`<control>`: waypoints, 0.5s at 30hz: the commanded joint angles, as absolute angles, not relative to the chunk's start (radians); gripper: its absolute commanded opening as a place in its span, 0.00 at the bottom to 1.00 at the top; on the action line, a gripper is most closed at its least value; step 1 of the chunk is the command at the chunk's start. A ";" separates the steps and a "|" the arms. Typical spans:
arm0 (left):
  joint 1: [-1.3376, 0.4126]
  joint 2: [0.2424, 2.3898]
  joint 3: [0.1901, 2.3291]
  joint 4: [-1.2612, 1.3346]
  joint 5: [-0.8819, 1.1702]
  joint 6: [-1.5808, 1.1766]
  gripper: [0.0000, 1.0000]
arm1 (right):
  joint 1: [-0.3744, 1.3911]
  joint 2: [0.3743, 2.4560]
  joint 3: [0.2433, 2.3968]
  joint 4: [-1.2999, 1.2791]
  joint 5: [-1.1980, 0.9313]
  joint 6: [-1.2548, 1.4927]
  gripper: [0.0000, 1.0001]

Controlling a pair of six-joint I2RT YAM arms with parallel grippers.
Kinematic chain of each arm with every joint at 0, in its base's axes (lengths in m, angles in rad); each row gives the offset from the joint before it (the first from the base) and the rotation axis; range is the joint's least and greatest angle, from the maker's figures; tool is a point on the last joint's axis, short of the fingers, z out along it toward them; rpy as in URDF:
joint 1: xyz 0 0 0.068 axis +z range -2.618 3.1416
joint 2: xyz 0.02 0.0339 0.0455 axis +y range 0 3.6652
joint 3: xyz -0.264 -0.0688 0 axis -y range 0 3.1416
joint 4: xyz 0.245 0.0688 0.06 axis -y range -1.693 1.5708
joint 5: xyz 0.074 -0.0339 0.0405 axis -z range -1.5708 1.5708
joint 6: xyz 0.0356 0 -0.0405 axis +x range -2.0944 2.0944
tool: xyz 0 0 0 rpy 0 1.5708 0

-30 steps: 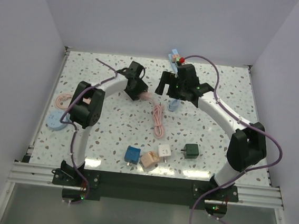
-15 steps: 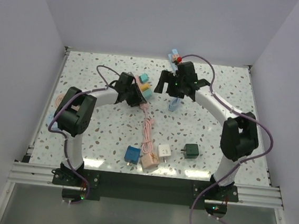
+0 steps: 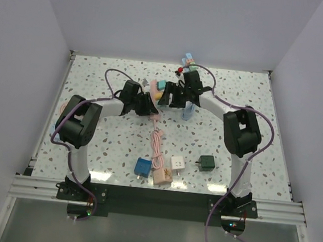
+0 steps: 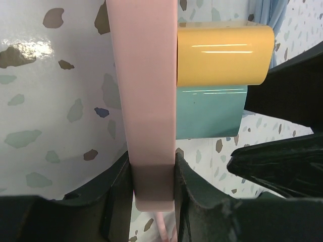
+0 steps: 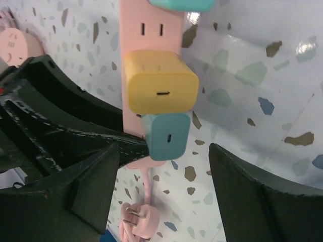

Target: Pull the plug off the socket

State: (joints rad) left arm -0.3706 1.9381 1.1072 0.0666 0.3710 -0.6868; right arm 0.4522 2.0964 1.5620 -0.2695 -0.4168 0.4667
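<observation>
The speckled table [image 3: 119, 145] carries both arms. The left arm [image 3: 78, 121] and the right arm [image 3: 240, 131] bend inward, so the two pincers meet near the far middle.

The left pincer [image 4: 153, 166] is clamped on the lower end of a pink strip [image 4: 146, 75]. One finger [image 4: 116, 196] presses the socket face and the other the back, and the strip runs straight out ahead of it.

The right pincer [image 5: 166, 171] faces the strip's socket side with its fingers [image 5: 91, 181] spread wide and nothing between them. The left pincer's dark body sits just to its left in the wrist view.

A pink cable [image 3: 157, 146] trails from the strip's gripped end, behind the left pincer and toward the bases. Its pronged end [image 5: 137, 222] shows below the right pincer's gap.

The yellow plug [image 5: 160, 83] sits in the strip, straight ahead of the right pincer's gap and apart from both fingers. The teal plug [image 5: 169, 136] is seated just below it, touching it and nearest that pincer. From the left wrist, both jut out to the right of the strip, beyond the clamped fingers.

Well behind both pincers, near the bases, lie a blue adapter [image 3: 143, 166], a peach adapter [image 3: 161, 173], a white adapter [image 3: 177, 164] and a green adapter [image 3: 206, 162].
</observation>
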 commanded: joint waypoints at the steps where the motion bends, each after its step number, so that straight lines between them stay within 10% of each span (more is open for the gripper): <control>1: -0.365 1.948 1.086 0.106 0.426 -0.606 0.00 | 0.451 2.094 1.542 -0.106 -0.503 0.469 0.73; 12: -0.356 1.917 1.062 0.192 0.459 -0.669 0.00 | 0.456 2.210 1.617 -0.114 -0.543 0.514 0.47; 15: -0.353 1.921 1.068 0.219 0.468 -0.680 0.00 | 0.459 2.227 1.632 -0.118 -0.546 0.526 0.26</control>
